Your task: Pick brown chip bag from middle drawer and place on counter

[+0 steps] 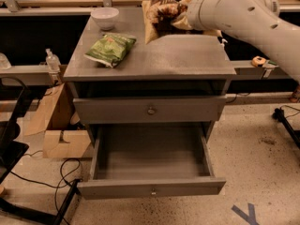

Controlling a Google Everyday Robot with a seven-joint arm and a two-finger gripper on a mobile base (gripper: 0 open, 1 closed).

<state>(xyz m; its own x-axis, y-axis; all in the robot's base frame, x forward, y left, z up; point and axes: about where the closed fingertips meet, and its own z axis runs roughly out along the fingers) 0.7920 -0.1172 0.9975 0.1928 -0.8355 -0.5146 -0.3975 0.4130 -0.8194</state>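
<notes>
The brown chip bag (158, 16) hangs tilted over the back of the counter (183, 55), its lower corner close to the top. My gripper (177, 15) is opening at the bag's right side and is mostly hidden behind my white arm (234, 13), which reaches in from the right. The middle drawer (150, 187) is pulled out at the bottom of the cabinet and shows an empty grey floor.
A green chip bag (110, 48) lies on the counter's left side, with a white bowl (104, 17) behind it. The taller drawer (150, 109) above is closed. A cardboard box (58, 125) and cables sit left of the cabinet. A bottle (52, 60) stands on the left ledge.
</notes>
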